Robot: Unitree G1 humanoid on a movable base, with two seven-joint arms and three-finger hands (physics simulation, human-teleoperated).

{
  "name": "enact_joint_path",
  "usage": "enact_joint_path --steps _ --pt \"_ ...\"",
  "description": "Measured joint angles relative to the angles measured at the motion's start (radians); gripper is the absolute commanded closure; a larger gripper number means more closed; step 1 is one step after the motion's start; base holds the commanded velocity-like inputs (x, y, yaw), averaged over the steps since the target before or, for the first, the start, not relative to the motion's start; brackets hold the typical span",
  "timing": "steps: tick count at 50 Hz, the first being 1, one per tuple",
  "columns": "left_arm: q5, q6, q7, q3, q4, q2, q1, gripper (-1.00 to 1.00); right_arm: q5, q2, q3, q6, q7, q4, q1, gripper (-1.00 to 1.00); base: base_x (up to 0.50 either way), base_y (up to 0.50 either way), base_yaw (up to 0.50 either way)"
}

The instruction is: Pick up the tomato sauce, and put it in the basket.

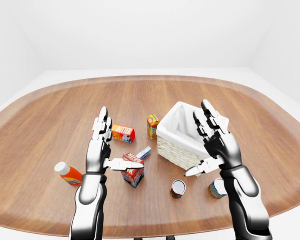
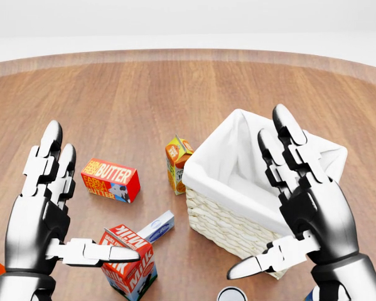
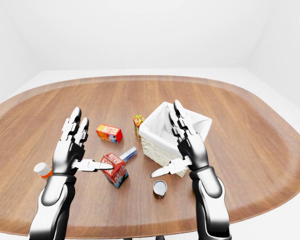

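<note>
Crowding the wooden surface (image 1: 49,125) are a butter box (image 1: 122,132), milk carton (image 1: 133,170) and juice carton (image 1: 152,125) left of the basket (image 1: 182,140). Two cans lie below it: one (image 1: 178,188) between the hands, another (image 1: 217,188) behind the right hand (image 1: 220,145), either perhaps the tomato sauce. Both hands, left (image 1: 100,150) included, hover with fingers (image 2: 49,150) spread, empty.

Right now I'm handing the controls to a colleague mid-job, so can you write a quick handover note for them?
Left hand: open, empty, raised over the table beside the milk carton.
Right hand: open, empty, raised at the basket, seen against it.
Tomato sauce: most likely the red can, on the table below the basket in the left-eye view, between the two arms. A second can sits to its right, partly behind the right arm.
Done: nothing yet; the basket looks empty.
Left: grasp the red can, probably with the right hand, lift it and put it in the basket.
</note>
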Motion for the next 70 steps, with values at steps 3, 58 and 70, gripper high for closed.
enact_joint_path --steps 3,58,70 --pt "0.0 0.0 0.0 0.0 0.0 0.0 0.0 -1.0 0.006 -0.004 -0.002 0.0 0.021 -0.003 0.001 -1.0 0.0 0.0 0.0" --pt "0.008 0.0 -0.001 -0.006 0.021 -0.001 0.006 -1.0 -0.146 -0.01 0.068 0.0 0.268 0.046 0.104 -1.0 0.0 0.0 0.0" --pt "0.01 0.0 -0.002 -0.007 0.027 -0.001 0.007 -1.0 -0.161 -0.013 0.084 0.0 0.314 0.044 0.132 -1.0 0.0 0.0 0.0"
